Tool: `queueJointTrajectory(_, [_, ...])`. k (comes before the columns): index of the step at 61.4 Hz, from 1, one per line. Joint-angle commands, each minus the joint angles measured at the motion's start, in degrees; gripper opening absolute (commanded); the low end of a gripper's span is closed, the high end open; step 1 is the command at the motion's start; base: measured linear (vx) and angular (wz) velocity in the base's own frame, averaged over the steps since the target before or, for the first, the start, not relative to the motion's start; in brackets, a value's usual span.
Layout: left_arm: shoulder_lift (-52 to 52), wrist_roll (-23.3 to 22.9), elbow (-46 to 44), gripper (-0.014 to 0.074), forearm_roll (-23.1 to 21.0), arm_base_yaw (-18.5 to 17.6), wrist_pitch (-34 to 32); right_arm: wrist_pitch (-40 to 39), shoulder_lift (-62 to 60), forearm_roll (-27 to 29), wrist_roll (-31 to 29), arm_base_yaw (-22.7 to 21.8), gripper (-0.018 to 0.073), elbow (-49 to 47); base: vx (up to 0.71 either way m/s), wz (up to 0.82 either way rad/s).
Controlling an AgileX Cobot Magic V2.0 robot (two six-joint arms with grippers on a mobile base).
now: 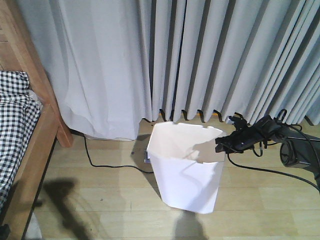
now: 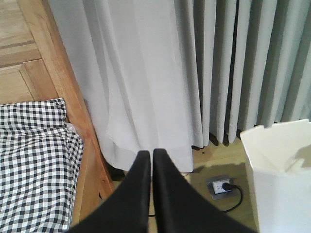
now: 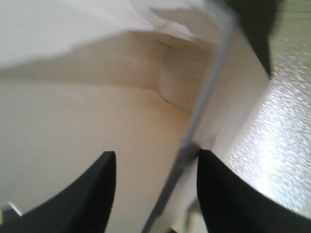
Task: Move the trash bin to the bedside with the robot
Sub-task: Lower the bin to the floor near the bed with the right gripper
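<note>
Unclenched right fingers [image 3: 97,194] are straddling the 3 o'clock rim of the tall white tapered plastic trash bin [image 1: 185,165], which is standing on the floor at 3 o'clock from the light-wood gingham-covered bed [image 1: 40,140], while clenched left fingers [image 2: 138,194] are hanging clear.

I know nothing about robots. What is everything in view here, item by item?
trash bin: one, white, on the floor before the curtains
bed: one, light wood frame, black-and-white check bedding, far left
curtains: grey-white, across the back
floor socket: one, grey, black plug in it, beside the bin
cable: one, black, trailing on the floor
floor: pale wood
right arm: black, at the bin's rim
right fingers: two, black, open, straddling the bin wall
left fingers: two, black, shut, empty
</note>
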Motion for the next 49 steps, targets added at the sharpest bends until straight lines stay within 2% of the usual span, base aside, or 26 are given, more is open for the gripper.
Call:
queueJointTrajectory(1, [-1.2, -0.3, 1.0, -0.0007, 0.0, -0.1, -4.0, 2.1, 2.7, -0.7, 0.6, -0.1, 0.0405, -1.2, 0.0, 0.0])
queueJointTrajectory(20, [-1.2, -0.3, 1.0, -0.0007, 0.0, -0.1, -4.0, 5.2, 2.7, -2.0, 1.6, -0.2, 0.0452, -1.2, 0.0, 0.0])
queueJointTrajectory(35, [-1.2, -0.3, 1.0, -0.0007, 0.0, -0.1, -4.0, 7.2, 1.9, -9.8, 2.5, -0.2, 0.0496, -1.2, 0.0, 0.0])
queueJointTrajectory(43, [-1.2, -0.3, 1.0, -0.0007, 0.0, -0.1, -4.0, 7.4, 1.4, -11.6, 2.3, -0.2, 0.0496, -1.2, 0.0, 0.0])
queueJointTrajectory(49, [-1.2, -0.3, 1.0, -0.0007, 0.0, -0.1, -4.0, 12.3, 1.4, -13.0, 2.3, -0.2, 0.0496, -1.2, 0.0, 0.0])
